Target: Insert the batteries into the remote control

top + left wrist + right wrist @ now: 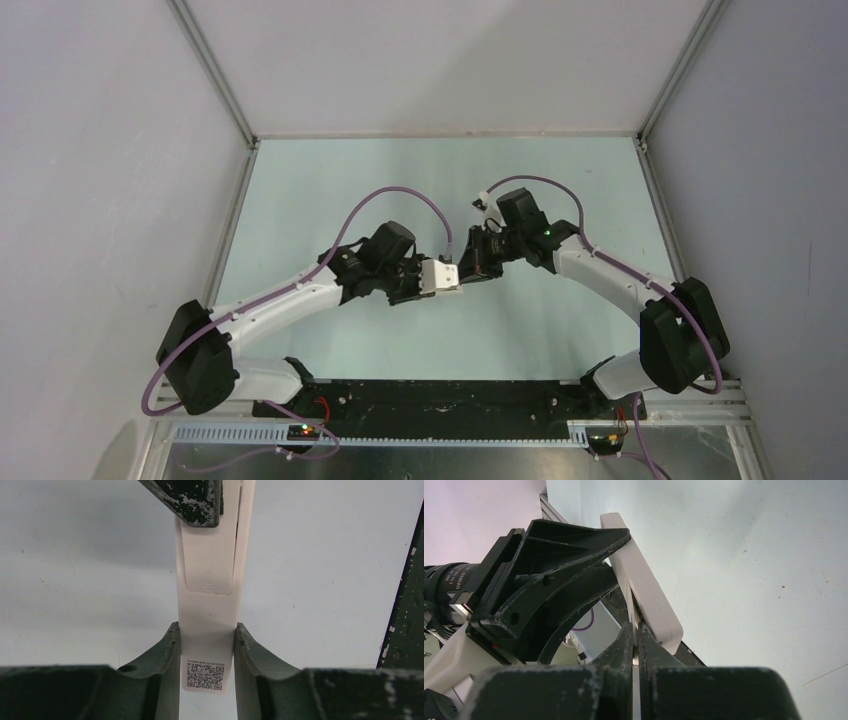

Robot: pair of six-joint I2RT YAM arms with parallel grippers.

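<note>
Step in hand, as I judge it: work the battery cover [207,565] back onto the remote [442,277] so the recess is closed.

Left gripper [206,630]: clamped across the remote's width, just above the QR sticker [205,675]. Both fingers bear on the long edges and the bar sits straight between them. It is held in the air above the table [400,180], roughly midway between my two arms.

Right gripper [635,630]: narrow, nearly closed, pinching a thin white sheet at the remote's far end. I take this to be the cover. The right wrist view shows a dark slit between that sheet and the body, so it looks not yet fully seated.

To do this well:
- the left arm acts as a rigid vise, with no twist;
- press the cover down onto the back until it sits flush;
- use a light, steady push, since the sheet is thin and may flex or snap out of the pinch.

Remote: slim white bar, smooth back, rounded edges. Its button face is not in view.

Batteries: not visible in any view.
</note>
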